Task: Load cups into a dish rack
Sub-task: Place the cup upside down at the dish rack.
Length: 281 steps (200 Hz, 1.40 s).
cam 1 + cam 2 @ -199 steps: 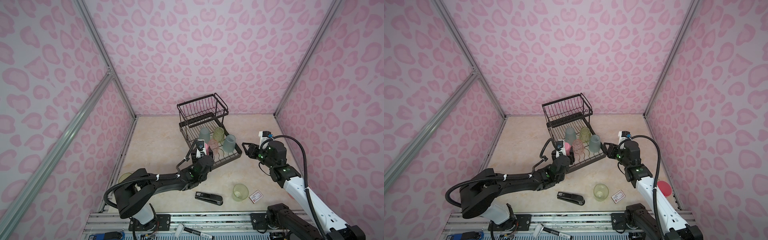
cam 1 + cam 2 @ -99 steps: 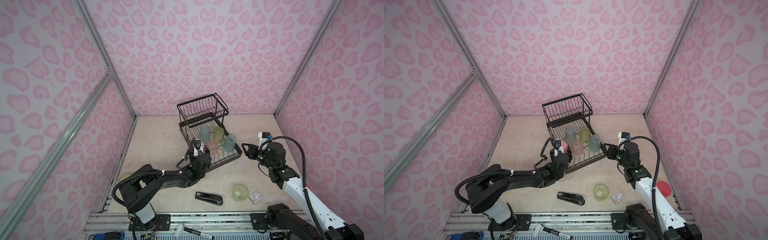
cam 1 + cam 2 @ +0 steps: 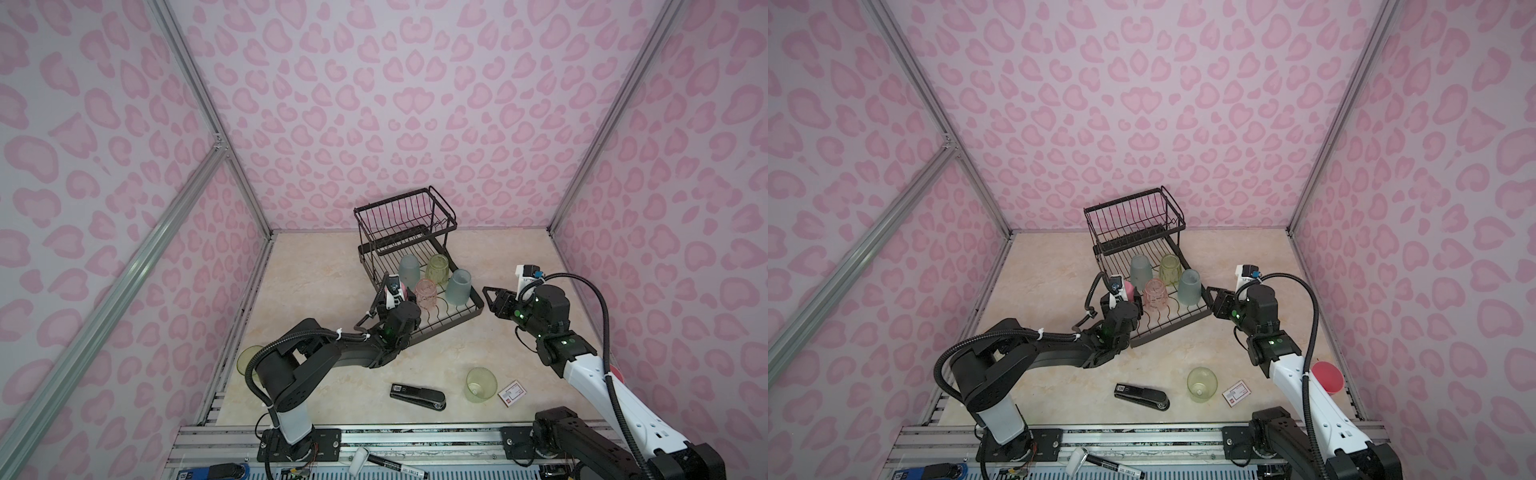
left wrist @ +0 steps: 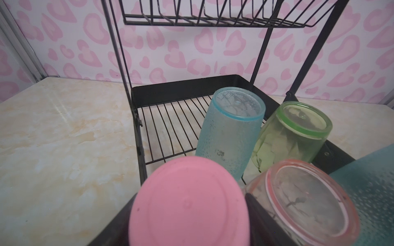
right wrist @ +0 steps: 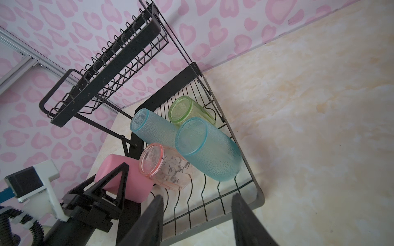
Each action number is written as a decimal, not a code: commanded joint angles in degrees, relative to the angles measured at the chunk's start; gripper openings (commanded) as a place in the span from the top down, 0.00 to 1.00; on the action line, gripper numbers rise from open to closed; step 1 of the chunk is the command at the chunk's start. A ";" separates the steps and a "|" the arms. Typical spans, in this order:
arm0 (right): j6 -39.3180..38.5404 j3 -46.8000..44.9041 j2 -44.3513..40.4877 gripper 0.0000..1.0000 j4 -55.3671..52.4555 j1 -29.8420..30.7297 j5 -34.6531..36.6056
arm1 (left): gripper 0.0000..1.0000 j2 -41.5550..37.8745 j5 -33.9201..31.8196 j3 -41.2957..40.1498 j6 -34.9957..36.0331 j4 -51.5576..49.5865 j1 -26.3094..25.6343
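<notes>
In our black left gripper [image 5: 121,176] we see an opaque pink cup [image 4: 188,204], and just beyond it frosted teal cups [image 4: 230,132], a green cup [image 4: 292,136] and a clear pink cup [image 4: 302,198] on a black rack [image 4: 166,119].

Pink heart-print walls [image 3: 395,104], marbled beige tabletop [image 3: 316,270]

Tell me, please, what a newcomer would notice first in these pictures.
The black rack at the table's back middle stands out, with four cups bottom-up on its lower tray. The left tool grips a solid pink cup at the rack's near left corner, while the right tool hangs open and empty beside its right edge. A green cup sits loose near the front, beside a stapler.
</notes>
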 commanded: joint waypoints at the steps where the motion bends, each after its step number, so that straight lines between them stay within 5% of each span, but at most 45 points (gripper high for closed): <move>1: -0.40 -0.52 -0.18 0.48 1.48 0.00 0.07 | 0.40 1.52 -0.44 1.20 0.70 3.42 0.41; 109: -1.21 -0.96 -0.96 0.47 1.67 0.00 -0.43 | 0.39 6.94 -1.68 3.18 1.85 5.58 1.74; 209: -1.20 0.88 -3.03 0.41 -3.07 0.01 1.87 | 0.14 5.27 -1.29 3.02 2.59 4.55 1.74; 281: -1.01 2.53 -4.95 0.37 -7.55 0.48 4.27 | 0.10 -0.03 -0.61 1.53 5.45 4.83 0.25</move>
